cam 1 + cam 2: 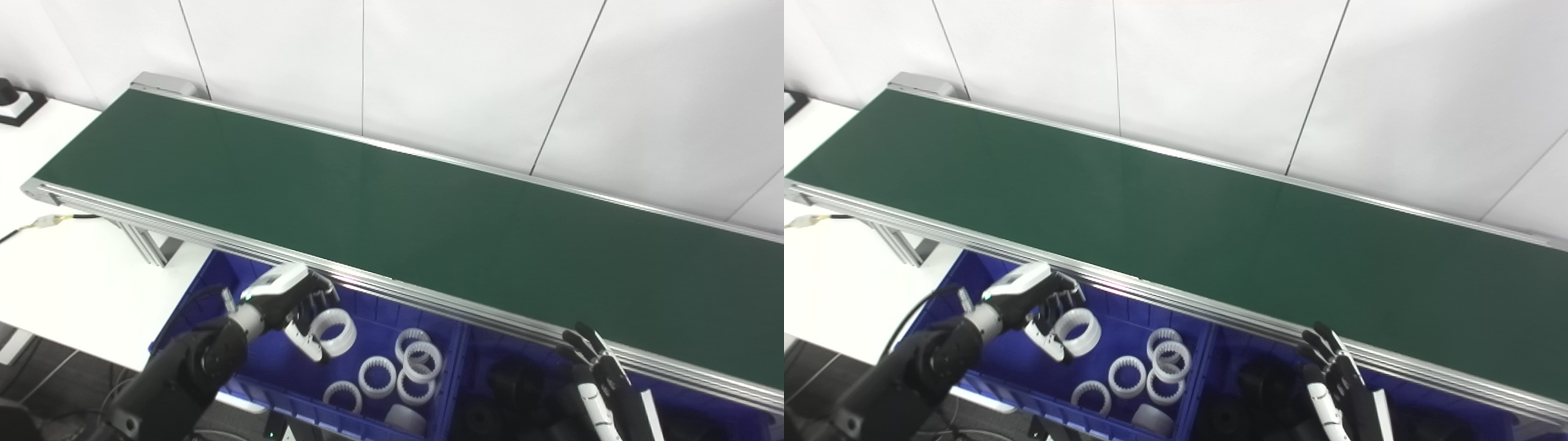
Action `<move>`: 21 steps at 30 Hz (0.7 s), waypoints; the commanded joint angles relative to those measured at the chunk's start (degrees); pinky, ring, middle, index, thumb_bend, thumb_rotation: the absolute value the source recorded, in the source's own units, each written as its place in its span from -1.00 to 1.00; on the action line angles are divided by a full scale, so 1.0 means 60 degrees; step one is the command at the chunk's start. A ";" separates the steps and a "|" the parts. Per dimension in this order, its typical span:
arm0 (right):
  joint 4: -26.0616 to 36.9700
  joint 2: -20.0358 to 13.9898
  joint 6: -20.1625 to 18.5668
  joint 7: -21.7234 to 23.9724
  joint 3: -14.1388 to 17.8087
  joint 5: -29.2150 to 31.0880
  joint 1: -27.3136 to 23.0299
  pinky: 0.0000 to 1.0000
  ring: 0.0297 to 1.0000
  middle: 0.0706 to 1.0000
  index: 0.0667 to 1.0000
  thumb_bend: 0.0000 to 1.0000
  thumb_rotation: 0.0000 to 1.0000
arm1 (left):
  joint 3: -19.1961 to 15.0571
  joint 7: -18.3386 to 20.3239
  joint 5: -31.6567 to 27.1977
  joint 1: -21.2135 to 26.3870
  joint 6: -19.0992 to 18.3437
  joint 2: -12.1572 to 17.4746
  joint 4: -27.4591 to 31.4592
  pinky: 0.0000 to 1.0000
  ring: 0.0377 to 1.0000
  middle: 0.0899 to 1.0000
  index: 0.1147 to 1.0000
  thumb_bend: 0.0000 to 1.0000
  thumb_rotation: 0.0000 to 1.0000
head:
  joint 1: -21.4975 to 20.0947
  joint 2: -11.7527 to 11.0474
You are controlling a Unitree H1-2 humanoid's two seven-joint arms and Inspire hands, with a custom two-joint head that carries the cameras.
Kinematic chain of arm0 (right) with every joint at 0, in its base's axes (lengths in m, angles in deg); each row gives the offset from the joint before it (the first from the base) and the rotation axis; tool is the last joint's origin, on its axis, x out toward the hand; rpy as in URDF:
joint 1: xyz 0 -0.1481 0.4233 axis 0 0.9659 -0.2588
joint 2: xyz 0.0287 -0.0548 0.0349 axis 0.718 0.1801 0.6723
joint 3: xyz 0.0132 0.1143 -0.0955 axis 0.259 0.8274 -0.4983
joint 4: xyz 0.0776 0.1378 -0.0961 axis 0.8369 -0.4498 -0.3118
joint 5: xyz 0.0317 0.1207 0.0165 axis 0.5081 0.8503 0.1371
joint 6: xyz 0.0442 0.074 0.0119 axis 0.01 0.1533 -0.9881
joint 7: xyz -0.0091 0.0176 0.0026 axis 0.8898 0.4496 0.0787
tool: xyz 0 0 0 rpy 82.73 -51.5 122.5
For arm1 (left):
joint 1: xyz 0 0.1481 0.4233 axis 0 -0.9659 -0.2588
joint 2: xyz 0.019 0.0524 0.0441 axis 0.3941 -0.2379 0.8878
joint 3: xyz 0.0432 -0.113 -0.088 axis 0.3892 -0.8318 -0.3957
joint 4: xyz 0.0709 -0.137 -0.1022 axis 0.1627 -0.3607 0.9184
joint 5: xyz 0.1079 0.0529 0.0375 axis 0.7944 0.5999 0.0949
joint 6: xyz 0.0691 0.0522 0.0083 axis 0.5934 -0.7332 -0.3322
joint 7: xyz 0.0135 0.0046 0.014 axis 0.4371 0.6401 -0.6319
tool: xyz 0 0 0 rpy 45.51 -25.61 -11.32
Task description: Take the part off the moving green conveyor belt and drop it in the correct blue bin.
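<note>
Two blue bins sat under the front rail of the green conveyor belt point(392, 202), and the belt itself carried nothing. The left bin point(257, 392) had six white toothed rings lying loose in it point(415, 361), counting the one on its side near the front wall. A seventh white ring point(334, 332) was up in the left hand point(288, 300), fingers point(304, 338) pinching it above that bin. The right bin point(490, 355) held dark parts point(508, 383), too murky to count. The right hand point(597, 380) hovered there with fingers spread, holding nothing. A white counter point(73, 275) ran off to the left.
</note>
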 commanded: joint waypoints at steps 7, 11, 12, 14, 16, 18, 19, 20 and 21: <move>0.0407 -0.0033 -0.0120 0.0032 0.0070 0.0077 -0.0025 0.51 0.60 0.67 0.76 0.05 0.36 | 0.0249 -0.0687 0.0067 0.0324 0.0499 0.0143 -0.0325 -0.19 -0.20 -0.09 -0.12 0.00 -1.00 | -0.0018 -0.0010; 0.0427 -0.0055 -0.0128 0.0065 0.0063 0.0079 -0.0013 0.51 0.61 0.68 0.77 0.03 0.38 | 0.0308 -0.0758 0.0027 0.0315 0.0477 0.0196 -0.0263 -0.19 -0.19 -0.10 -0.12 0.00 -1.00 | 0.0004 -0.0014; 0.0417 -0.0059 -0.0116 0.0084 0.0067 0.0113 -0.0013 0.52 0.61 0.68 0.77 0.02 0.37 | 0.0300 -0.0765 0.0020 0.0304 0.0453 0.0195 -0.0242 -0.19 -0.19 -0.10 -0.12 0.00 -1.00 | 0.0004 -0.0014; 0.0359 -0.0047 -0.0053 0.0098 0.0068 0.0144 -0.0027 0.53 0.61 0.68 0.77 0.01 0.34 | 0.0278 -0.0759 -0.0009 0.0293 0.0415 0.0201 -0.0231 -0.18 -0.18 -0.09 -0.13 0.00 -1.00 | -0.0014 -0.0057; 0.0355 -0.0028 -0.0088 0.0075 0.0069 0.0122 -0.0031 0.52 0.61 0.68 0.77 0.02 0.36 | 0.0266 -0.0793 -0.0003 0.0281 0.0424 0.0213 -0.0232 -0.17 -0.18 -0.09 -0.13 0.00 -1.00 | -0.0028 -0.0077; 0.0376 -0.0011 -0.0117 0.0057 0.0063 0.0101 -0.0032 0.52 0.61 0.67 0.76 0.05 0.36 | 0.0263 -0.0863 0.0079 0.0261 0.0396 0.0217 -0.0205 -0.16 -0.19 -0.09 -0.11 0.00 -1.00 | -0.0044 -0.0097; 0.0366 -0.0012 -0.0087 0.0054 0.0052 0.0071 -0.0039 0.51 0.61 0.67 0.76 0.05 0.36 | 0.0256 -0.0869 0.0103 0.0251 0.0347 0.0216 -0.0167 -0.12 -0.19 -0.08 -0.11 0.00 -1.00 | -0.0046 -0.0102; 0.0369 -0.0005 -0.0093 0.0046 0.0056 0.0068 -0.0038 0.51 0.60 0.67 0.77 0.04 0.37 | 0.0283 -0.0866 0.0241 0.0225 0.0250 0.0253 -0.0062 -0.05 -0.18 -0.06 -0.10 0.00 -1.00 | -0.0044 -0.0104; 0.0364 0.0003 -0.0099 0.0037 0.0059 0.0067 -0.0040 0.50 0.60 0.67 0.76 0.05 0.36 | 0.0302 -0.0863 0.0337 0.0211 0.0188 0.0281 0.0003 0.09 0.03 0.12 -0.12 0.02 -0.95 | -0.0045 -0.0118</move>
